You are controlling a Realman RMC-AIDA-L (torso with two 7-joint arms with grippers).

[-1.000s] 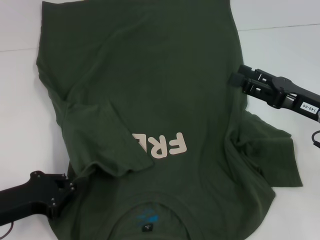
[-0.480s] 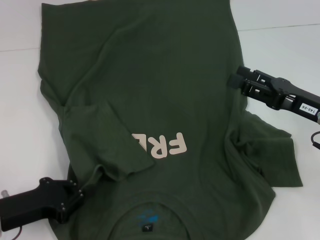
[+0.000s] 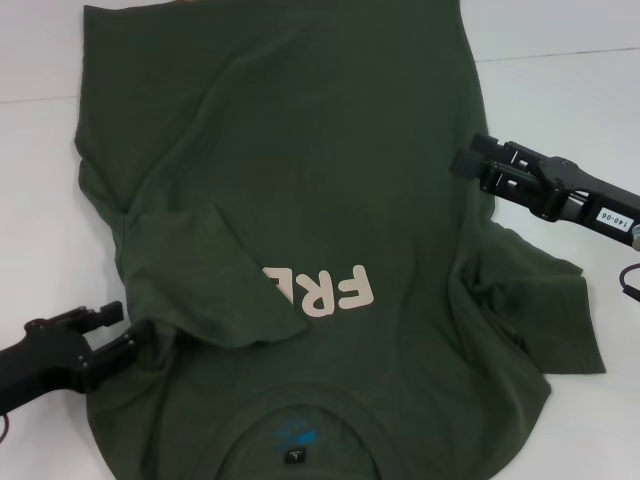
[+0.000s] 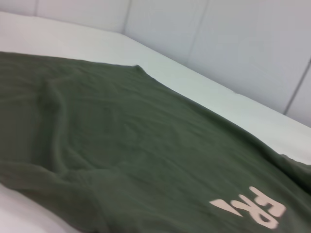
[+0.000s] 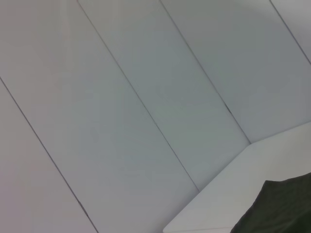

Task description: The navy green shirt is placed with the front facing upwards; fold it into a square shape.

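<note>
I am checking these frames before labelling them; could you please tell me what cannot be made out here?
- Navy green shirt: its collar end is cut off by the head view's near edge.
- Chest lettering: the folded-in sleeve covers all but "FRE".
- Collar print: too small to read.
- Left end effector and right end effector: absent from their own wrist views.

The navy green shirt [image 3: 300, 180] is showing dark olive green all over. Pale pink block letters [image 3: 320, 290] are sitting on its chest, and a small blue print [image 3: 293, 436] is showing inside the collar at 6 o'clock. The desk [image 3: 40, 230] is looking plain white. Both claws, left [image 3: 118, 332] and right [image 3: 462, 160], are looking black.
</note>
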